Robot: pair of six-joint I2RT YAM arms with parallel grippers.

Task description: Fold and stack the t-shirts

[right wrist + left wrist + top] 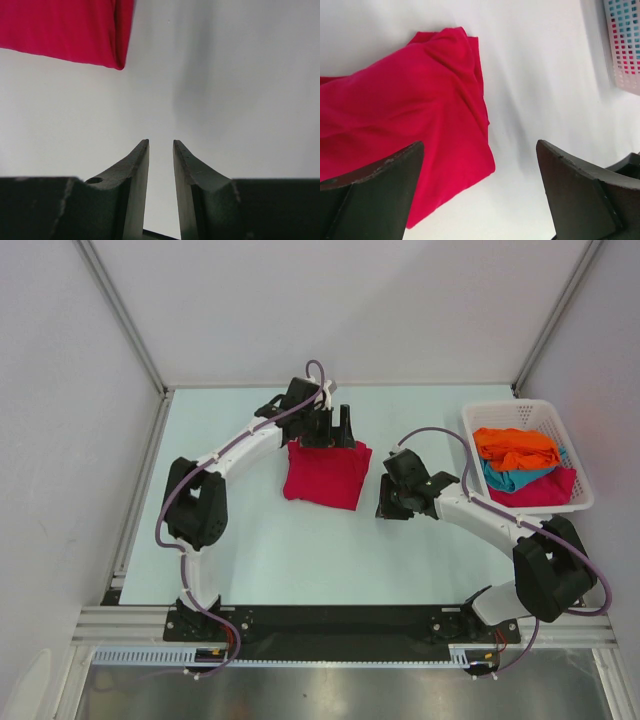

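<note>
A crimson red t-shirt lies folded into a rough square on the table's middle; it also shows in the left wrist view and its corner in the right wrist view. My left gripper is open and empty, well above the shirt's far right edge. My right gripper is nearly shut with a narrow gap, empty, over bare table right of the shirt. An orange t-shirt, a teal one and another red one lie crumpled in the basket.
A white slatted basket stands at the table's right side; its wall shows in the left wrist view. Grey walls and metal posts enclose the table on three sides.
</note>
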